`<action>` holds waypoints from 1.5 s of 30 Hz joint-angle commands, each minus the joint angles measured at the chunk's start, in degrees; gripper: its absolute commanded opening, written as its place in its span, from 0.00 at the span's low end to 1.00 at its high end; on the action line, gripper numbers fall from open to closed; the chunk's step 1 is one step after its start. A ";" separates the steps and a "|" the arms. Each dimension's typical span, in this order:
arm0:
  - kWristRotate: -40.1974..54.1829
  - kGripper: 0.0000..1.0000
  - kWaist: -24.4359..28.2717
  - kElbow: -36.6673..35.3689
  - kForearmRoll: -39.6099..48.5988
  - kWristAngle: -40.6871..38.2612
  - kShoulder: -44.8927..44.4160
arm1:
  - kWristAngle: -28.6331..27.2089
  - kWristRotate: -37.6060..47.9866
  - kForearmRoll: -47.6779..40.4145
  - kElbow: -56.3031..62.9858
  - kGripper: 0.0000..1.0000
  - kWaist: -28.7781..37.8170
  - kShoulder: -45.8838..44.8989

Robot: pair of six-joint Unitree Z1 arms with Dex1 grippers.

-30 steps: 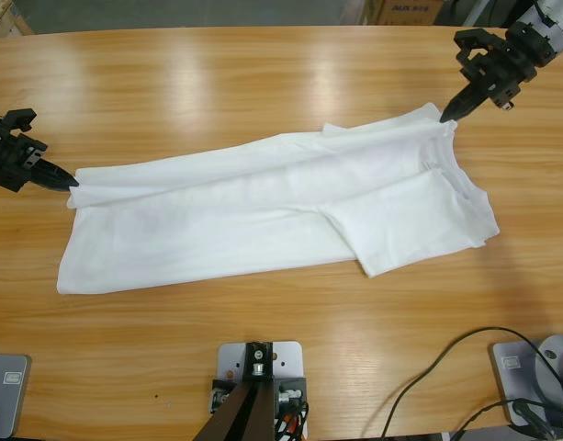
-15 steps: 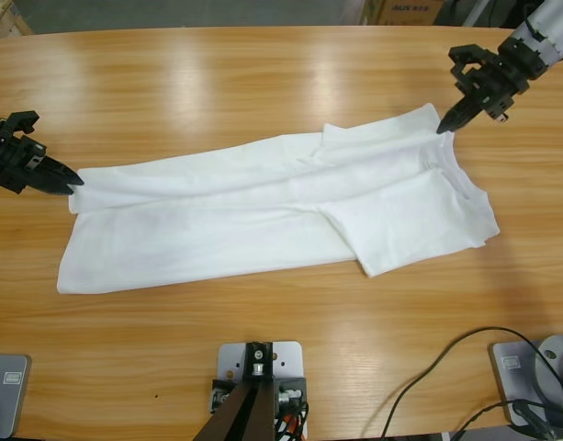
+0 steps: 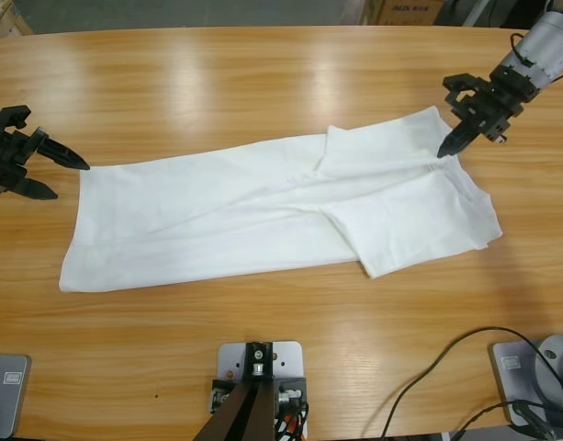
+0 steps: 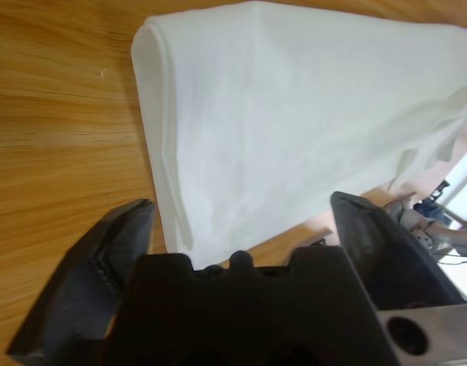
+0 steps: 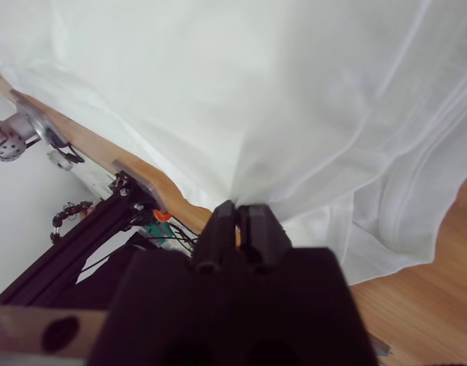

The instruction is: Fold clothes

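A white T-shirt [image 3: 263, 211] lies folded lengthwise across the wooden table [image 3: 263, 83], with one sleeve end doubled over at the right. At the shirt's left end my left gripper [image 3: 70, 181] is open, its jaws spread apart just off the cloth's corner. The left wrist view shows the shirt [image 4: 294, 114] flat ahead of the left gripper [image 4: 241, 206], with nothing held. My right gripper [image 3: 444, 150] is shut on the shirt's far right edge. In the right wrist view the cloth [image 5: 256, 91] puckers into the pinched tips of the right gripper [image 5: 237, 207].
Bare wood runs along the table's far side and along the near side in front of the shirt. A black cable [image 3: 446, 367] loops at the near right corner. A cardboard box [image 3: 405, 11] stands beyond the far edge.
My left gripper has opened and let go of the shirt's left corner, and that edge now lies flat. The right gripper has shifted slightly nearer, still pinching the cloth.
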 commanded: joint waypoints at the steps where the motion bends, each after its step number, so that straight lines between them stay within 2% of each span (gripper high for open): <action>1: 0.63 0.98 0.88 1.53 0.72 -1.25 -0.92 | -1.14 0.72 -0.44 1.76 0.63 -0.53 6.23; 2: 0.63 0.98 0.88 1.53 0.76 -1.25 -1.00 | -1.15 0.77 -0.49 1.95 0.91 -0.53 6.49; 3: 0.63 0.98 0.88 1.53 0.76 -1.25 -1.00 | -1.15 0.79 -0.55 2.11 0.99 -0.53 6.60; 8: 0.63 0.98 0.88 1.53 0.76 -1.41 -1.00 | -2.49 1.98 -0.90 2.06 1.00 -0.53 5.89; 16: 0.63 0.98 0.88 1.27 0.76 -1.69 -1.38 | -9.56 8.19 -1.39 0.12 1.00 0.17 -8.15; 19: 0.88 0.98 0.88 1.16 0.67 -1.92 -2.08 | -9.47 8.40 -1.76 -2.99 1.00 4.15 -13.65; 24: 2.13 0.98 -0.80 1.30 -0.21 -3.45 -4.44 | -9.26 8.17 -6.80 -5.33 1.00 15.41 -17.96; 27: 2.30 0.98 -2.97 2.06 -2.55 -3.45 -8.04 | -9.08 7.84 -12.66 -0.51 1.00 18.88 -19.44; 30: 2.30 0.98 -6.31 2.90 -5.77 -4.45 -10.21 | -8.82 8.00 -18.56 6.82 1.00 19.24 -21.18; 34: 1.25 0.98 -11.32 4.52 -10.72 -6.03 -8.61 | -8.82 8.08 -22.76 13.53 1.00 19.24 -21.19; 39: -1.04 0.98 -15.66 7.42 -17.03 -7.32 -4.88 | -8.89 9.54 -25.10 15.01 1.00 18.89 -17.85; 45: -2.27 0.98 -16.45 8.74 -19.63 -7.49 -2.93 | -8.32 10.09 -26.40 15.19 1.00 18.98 -12.81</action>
